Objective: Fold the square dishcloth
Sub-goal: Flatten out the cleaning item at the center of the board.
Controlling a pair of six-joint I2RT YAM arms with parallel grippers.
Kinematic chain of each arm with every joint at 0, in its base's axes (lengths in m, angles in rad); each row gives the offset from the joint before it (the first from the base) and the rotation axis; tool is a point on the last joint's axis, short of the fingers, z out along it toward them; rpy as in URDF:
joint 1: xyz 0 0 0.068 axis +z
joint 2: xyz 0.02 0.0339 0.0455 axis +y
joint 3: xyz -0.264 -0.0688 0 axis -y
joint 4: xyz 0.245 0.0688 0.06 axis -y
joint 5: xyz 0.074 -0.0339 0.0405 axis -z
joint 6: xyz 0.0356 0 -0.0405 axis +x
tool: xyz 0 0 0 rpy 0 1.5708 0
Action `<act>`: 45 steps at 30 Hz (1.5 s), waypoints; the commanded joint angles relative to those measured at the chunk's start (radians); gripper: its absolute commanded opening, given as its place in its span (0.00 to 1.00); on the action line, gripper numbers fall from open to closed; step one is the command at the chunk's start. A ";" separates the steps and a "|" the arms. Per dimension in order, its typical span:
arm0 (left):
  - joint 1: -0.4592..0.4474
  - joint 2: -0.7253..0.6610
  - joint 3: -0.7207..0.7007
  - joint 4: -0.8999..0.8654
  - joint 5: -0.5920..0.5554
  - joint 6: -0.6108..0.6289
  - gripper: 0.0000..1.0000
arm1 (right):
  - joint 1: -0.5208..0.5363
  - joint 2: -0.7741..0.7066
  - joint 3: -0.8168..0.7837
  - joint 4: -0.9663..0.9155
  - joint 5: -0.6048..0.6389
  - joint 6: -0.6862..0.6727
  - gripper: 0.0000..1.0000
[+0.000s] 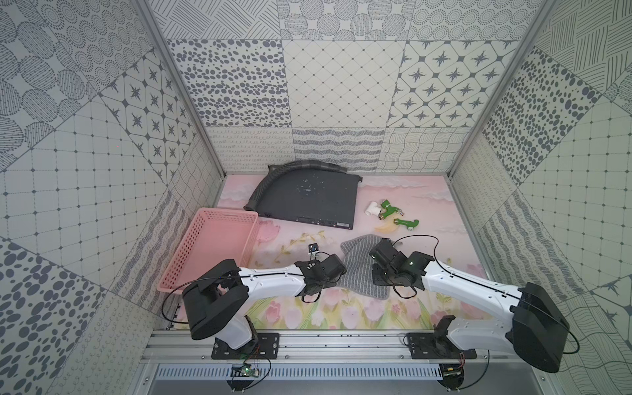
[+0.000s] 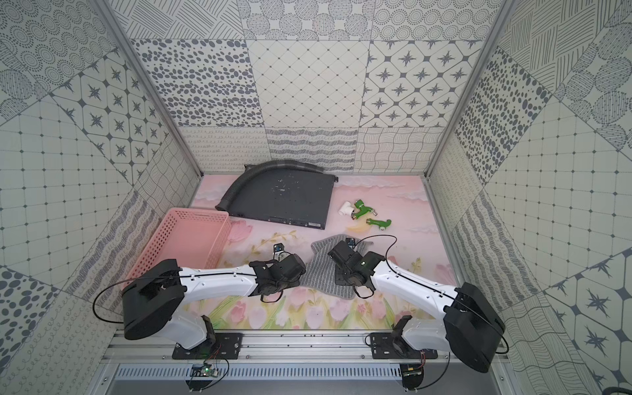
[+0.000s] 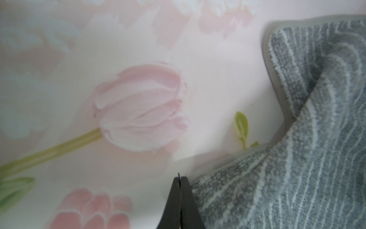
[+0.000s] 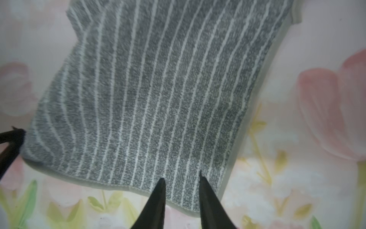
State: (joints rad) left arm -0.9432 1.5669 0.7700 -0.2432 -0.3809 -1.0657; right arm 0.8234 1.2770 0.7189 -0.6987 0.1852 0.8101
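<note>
Right hand (image 4: 181,175): fingers partly apart, gripping nothing, tips poised over hem of dishcloth (image 4: 158,89). We judge it placed to nip that hem.
Left hand (image 3: 179,178): pressed shut, nothing seen between fingers, tips against cloth's edge. Likely there to stop cloth sliding.
Dishcloth: on desk (image 1: 427,212), just nearward of dark box (image 1: 307,198), off its right front corner, between both hands.
Left wrist view shows one layer rumpled into a raised ridge. We judge fold unfinished.
</note>
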 commanded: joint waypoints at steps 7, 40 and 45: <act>-0.073 -0.004 -0.040 -0.011 -0.018 -0.139 0.03 | -0.001 0.060 -0.133 -0.011 0.013 0.193 0.27; 0.083 -0.054 0.207 -0.027 0.042 0.210 0.60 | -0.305 -0.262 -0.013 -0.110 -0.002 -0.049 0.26; 0.085 -0.006 0.229 0.041 0.091 0.275 0.58 | -0.297 -0.221 -0.019 -0.052 -0.051 -0.037 0.25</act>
State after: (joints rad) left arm -0.8639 1.5349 0.9821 -0.2455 -0.3424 -0.8726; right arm 0.5179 1.0355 0.6983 -0.8158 0.1883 0.7776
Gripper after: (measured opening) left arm 0.580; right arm 0.258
